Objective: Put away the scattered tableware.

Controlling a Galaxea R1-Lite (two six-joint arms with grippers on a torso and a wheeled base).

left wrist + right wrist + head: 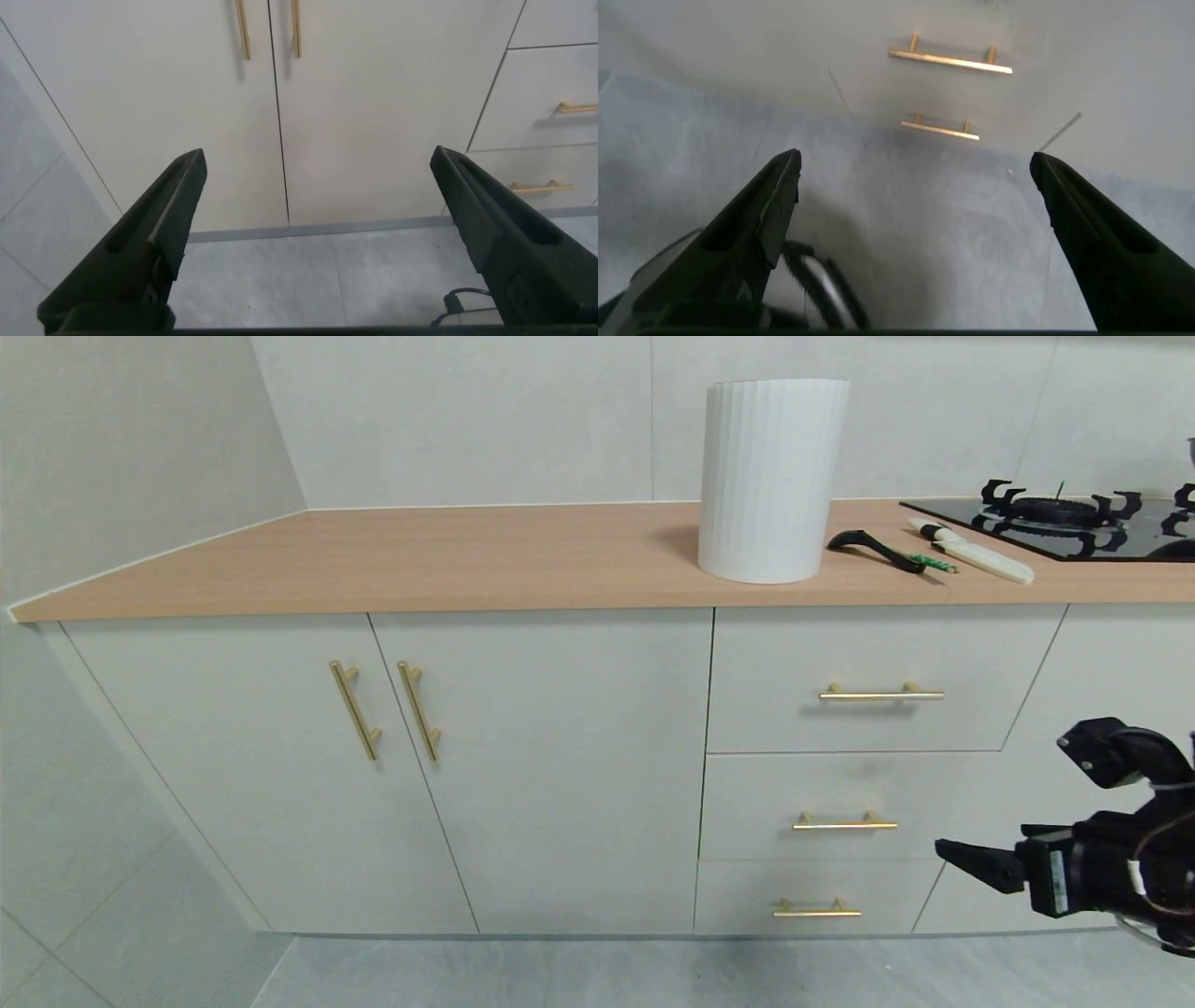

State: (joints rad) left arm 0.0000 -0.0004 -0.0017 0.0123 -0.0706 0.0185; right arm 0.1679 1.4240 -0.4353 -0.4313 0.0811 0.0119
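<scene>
Pre-grasp stage, tableware not yet in hand.
Finds left gripper (318, 173) and right gripper (915, 177) with fingers spread wide, holding nothing, low before the cabinet fronts (374, 112). Locates black utensil (873, 549) and white knife (976, 553) flat on the countertop (420, 555), between the white ribbed container (770, 481) and the hob (1074, 537). Recommends keeping the right gripper low and moving it left to the middle drawer's handle first.

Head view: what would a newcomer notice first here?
The tall white ribbed container standing upright on the wooden counter draws the eye first. Just beside it, toward the stove, lie a black utensil and a white knife. Below, pale cabinet fronts carry gold handles.
</scene>
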